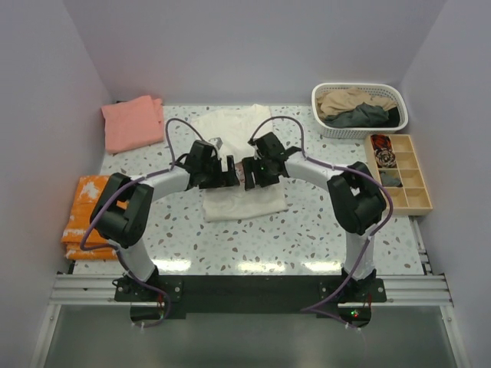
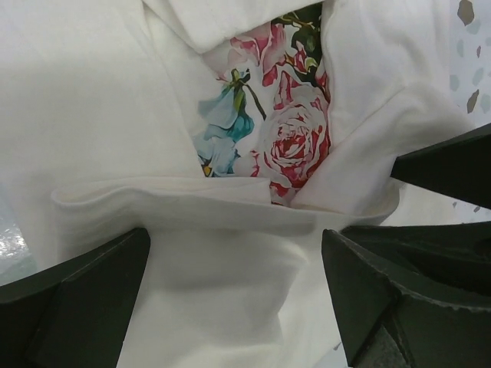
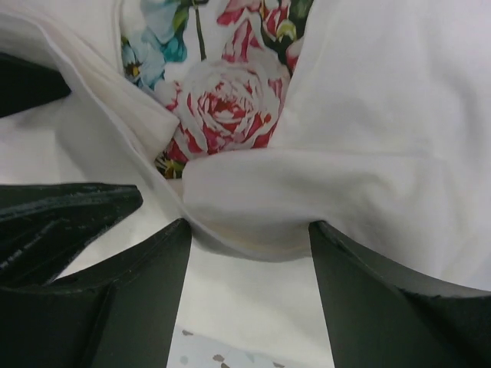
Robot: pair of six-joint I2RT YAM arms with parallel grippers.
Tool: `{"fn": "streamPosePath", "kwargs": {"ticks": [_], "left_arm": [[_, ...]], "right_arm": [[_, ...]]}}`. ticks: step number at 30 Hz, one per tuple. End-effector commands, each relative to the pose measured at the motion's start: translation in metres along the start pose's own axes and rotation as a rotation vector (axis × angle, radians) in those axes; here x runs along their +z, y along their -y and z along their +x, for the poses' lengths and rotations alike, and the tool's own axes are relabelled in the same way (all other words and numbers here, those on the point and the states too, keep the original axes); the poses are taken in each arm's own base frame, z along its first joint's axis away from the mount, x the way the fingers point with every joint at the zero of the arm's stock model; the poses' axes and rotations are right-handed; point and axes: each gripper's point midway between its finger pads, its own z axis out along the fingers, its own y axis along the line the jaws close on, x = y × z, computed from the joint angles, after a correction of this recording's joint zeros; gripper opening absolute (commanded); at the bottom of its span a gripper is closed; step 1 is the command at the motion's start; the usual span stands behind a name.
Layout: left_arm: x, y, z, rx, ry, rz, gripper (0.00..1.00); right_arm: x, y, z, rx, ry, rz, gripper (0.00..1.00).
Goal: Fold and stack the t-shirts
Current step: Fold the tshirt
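Cream t-shirt (image 1: 230, 130) left of basket (image 1: 359, 86) is half-folded, left claw (image 2: 234, 238) and right claw (image 3: 249, 226) open astride its fold, gripping nothing; salmon t-shirt (image 1: 134, 123) further left folded, tan and grey t-shirts (image 1: 357, 107) in basket pending.

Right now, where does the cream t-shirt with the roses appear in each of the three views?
Top external: the cream t-shirt lies in the middle of the table.
Left wrist: it fills nearly the whole picture.
Right wrist: it also fills nearly the whole picture.
Shared landmark: the big pink rose, upper middle in both wrist views; I cannot make it out in the top view.
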Motion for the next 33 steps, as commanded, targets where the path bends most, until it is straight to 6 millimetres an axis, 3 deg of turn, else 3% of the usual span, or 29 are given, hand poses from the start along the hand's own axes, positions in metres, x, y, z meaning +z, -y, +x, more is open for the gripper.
{"fn": "streamPosePath", "kwargs": {"ticks": [1,3,7,9,12,13,14,18,23,27,33], "left_arm": [[0.005,-0.023,-0.02,0.051,0.068,-0.104,1.0],[0.005,-0.032,-0.021,0.052,0.076,-0.144,1.0],[0.008,-0.04,-0.02,0.046,0.077,-0.168,1.0],[0.009,-0.046,-0.019,0.036,0.082,-0.196,1.0],[0.011,-0.06,-0.016,0.011,0.079,-0.265,1.0],[0.011,-0.063,-0.016,0.001,0.081,-0.275,1.0],[0.01,-0.064,-0.015,-0.008,0.085,-0.278,1.0],[0.007,-0.057,-0.026,-0.006,0.126,-0.252,1.0],[0.009,-0.05,-0.029,-0.001,0.124,-0.219,1.0],[0.009,-0.048,-0.029,-0.001,0.123,-0.207,1.0],[0.006,-0.045,-0.031,0.003,0.13,-0.198,1.0]], "right_arm": [[-0.003,0.007,-0.047,-0.063,0.118,0.086,0.67],[-0.003,0.01,-0.056,-0.076,0.136,0.113,0.66],[-0.002,0.006,-0.076,-0.119,0.156,0.115,0.38],[0.0,0.009,-0.081,-0.122,0.165,0.13,0.35],[-0.005,0.016,-0.09,-0.134,0.183,0.18,0.41],[-0.008,0.019,-0.09,-0.134,0.191,0.195,0.48],[-0.022,0.017,-0.097,-0.135,0.23,0.2,0.52],[-0.044,0.027,-0.085,-0.143,0.247,0.238,0.6],[-0.042,0.045,-0.054,-0.121,0.161,0.261,0.61],[-0.033,0.044,-0.039,-0.083,0.129,0.215,0.61],[-0.023,0.031,-0.043,-0.023,0.132,0.121,0.59]]}}
